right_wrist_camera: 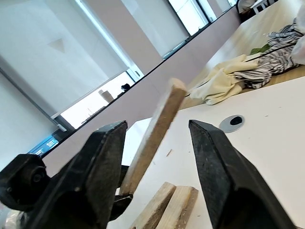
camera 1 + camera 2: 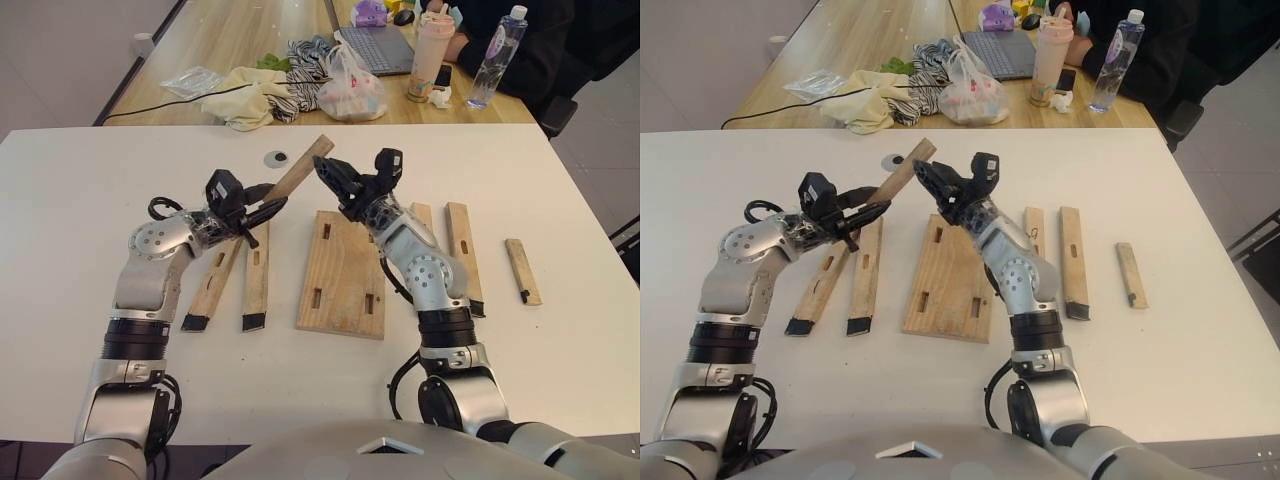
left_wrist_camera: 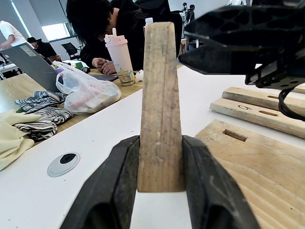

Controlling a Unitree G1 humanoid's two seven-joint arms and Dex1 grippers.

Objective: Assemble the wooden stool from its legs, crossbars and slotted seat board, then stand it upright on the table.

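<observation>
"Left wrist view: is the crossbar [image 3: 159, 105] raised over the table [image 2: 80, 200], tilted, with its lower end pinched in the left gripper [image 2: 262, 208]?"

"Yes. The right gripper [image 2: 333, 178] is part open just to the right of its upper part, not touching, above the seat board [image 2: 340, 285]. Light, stiff, dry wood, I'd judge. Take it across the flat faces, mid-length."

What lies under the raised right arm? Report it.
The flat slotted wooden seat board and a pale wooden bar; the arm hides most of that bar.
</observation>
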